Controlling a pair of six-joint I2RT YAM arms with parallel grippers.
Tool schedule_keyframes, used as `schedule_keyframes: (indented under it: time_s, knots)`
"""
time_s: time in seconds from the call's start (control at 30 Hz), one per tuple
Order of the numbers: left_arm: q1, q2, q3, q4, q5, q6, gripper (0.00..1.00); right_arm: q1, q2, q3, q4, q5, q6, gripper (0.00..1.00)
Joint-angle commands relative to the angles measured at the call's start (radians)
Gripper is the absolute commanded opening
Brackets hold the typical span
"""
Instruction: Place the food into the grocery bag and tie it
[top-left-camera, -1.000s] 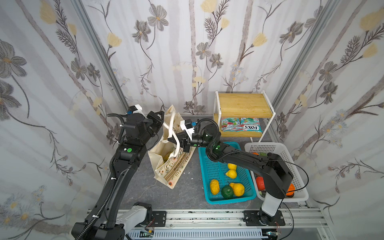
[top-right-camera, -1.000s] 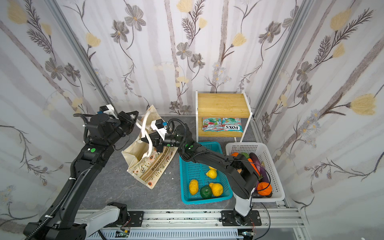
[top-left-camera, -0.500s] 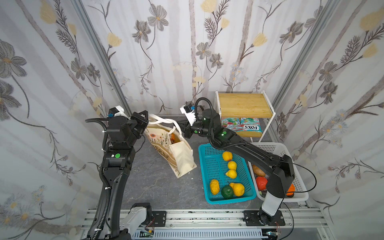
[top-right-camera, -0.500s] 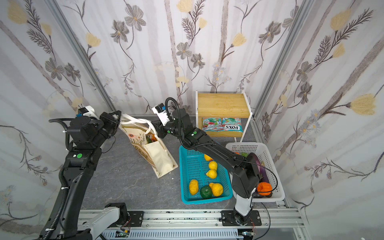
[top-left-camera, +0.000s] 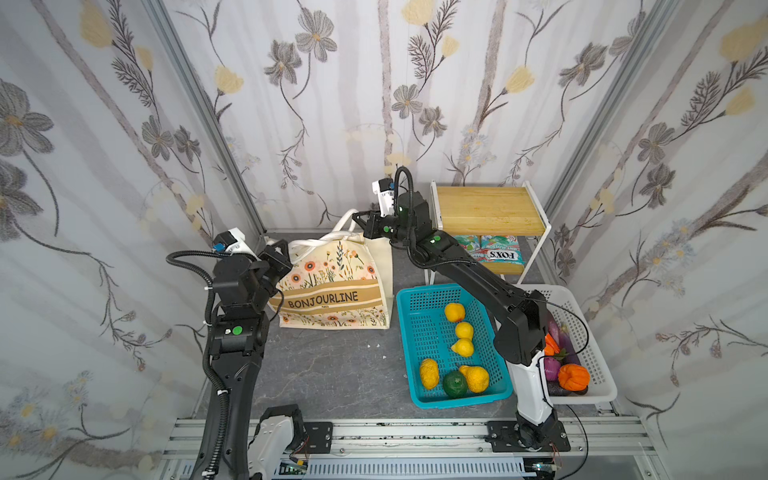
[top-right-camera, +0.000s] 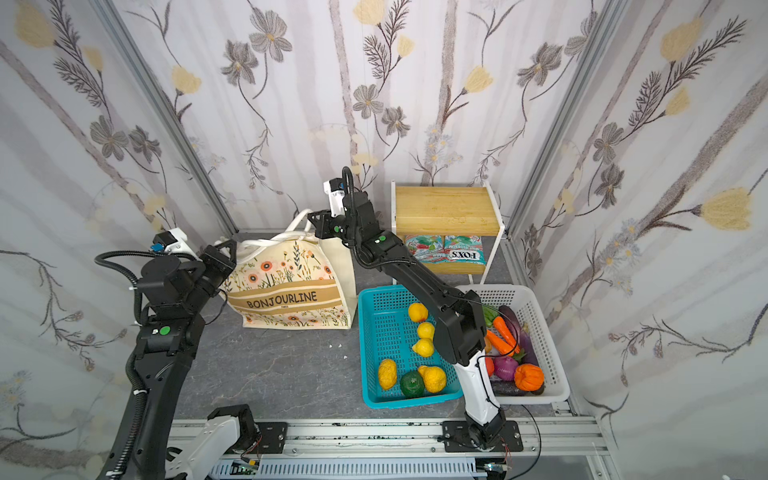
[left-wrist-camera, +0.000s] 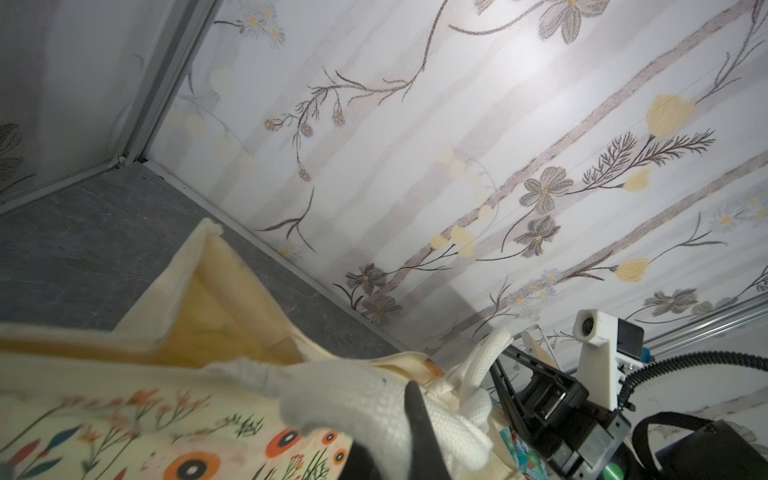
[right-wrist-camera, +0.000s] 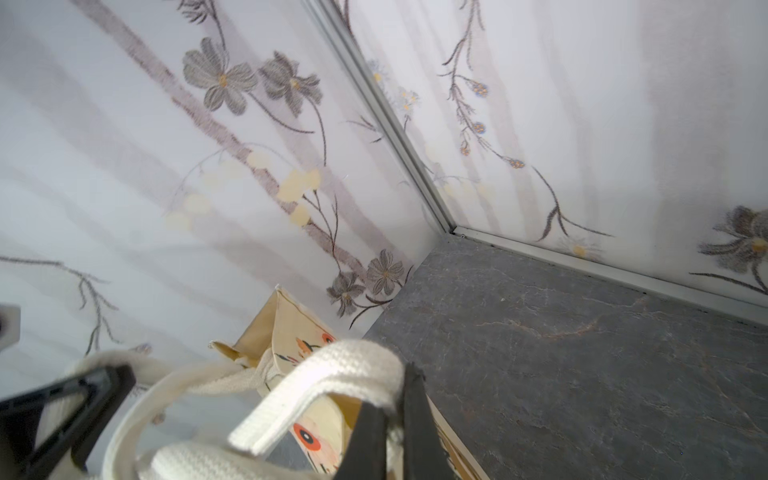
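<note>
**Left gripper** (top-left-camera: 284, 254): jaws closed on the white handles (top-left-camera: 322, 240) at the 9 o'clock end of the bag's mouth. The left wrist view shows a strap pinched against the fingers (left-wrist-camera: 417, 419).

**Right gripper** (top-left-camera: 358, 218): jaws closed on a handle loop at the 1 o'clock end of the mouth.

**Bag** (top-left-camera: 332, 291): it stands upright on the table (top-left-camera: 332, 374), at about 11 o'clock from the table's centre. The blue basket (top-left-camera: 457, 400) is just beside it at 3 o'clock. The bag's inside is hidden, so you cannot tell whether the food is in.

**Step in hand:** this looks like the tie. Hold both pinches firm and cross the straps over the mouth with an even pull. Lift little, lest the bag tip toward the basket. Release one side only once a loop is formed.
</note>
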Motion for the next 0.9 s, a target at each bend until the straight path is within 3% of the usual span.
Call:
schedule_keyframes:
  time_s: [0.0,0.13,0.47,0.57,0.67,0.87]
  knots:
    - [0.003,-0.044,-0.073,0.007,-0.057,0.062,0.00,-0.033,0.036,0.054,0.060,0.239,0.148,0.00]
    - [0.003,-0.065,-0.177,-0.047,-0.154,0.027,0.00,-0.038,0.047,0.054,0.063,0.302,0.175,0.00]
    - [0.005,-0.119,-0.356,-0.055,-0.529,-0.051,0.00,-0.055,0.054,0.049,0.053,0.337,0.176,0.00]
    - [0.005,-0.117,-0.361,-0.047,-0.542,-0.074,0.00,-0.059,0.048,0.049,0.050,0.343,0.168,0.00]
    - [0.002,-0.116,-0.355,-0.002,-0.483,-0.071,0.00,-0.060,0.041,0.049,0.073,0.326,0.149,0.00]
    - [-0.052,-0.050,-0.337,0.059,-0.427,-0.081,0.00,-0.070,0.054,0.048,0.228,0.129,0.190,0.00]
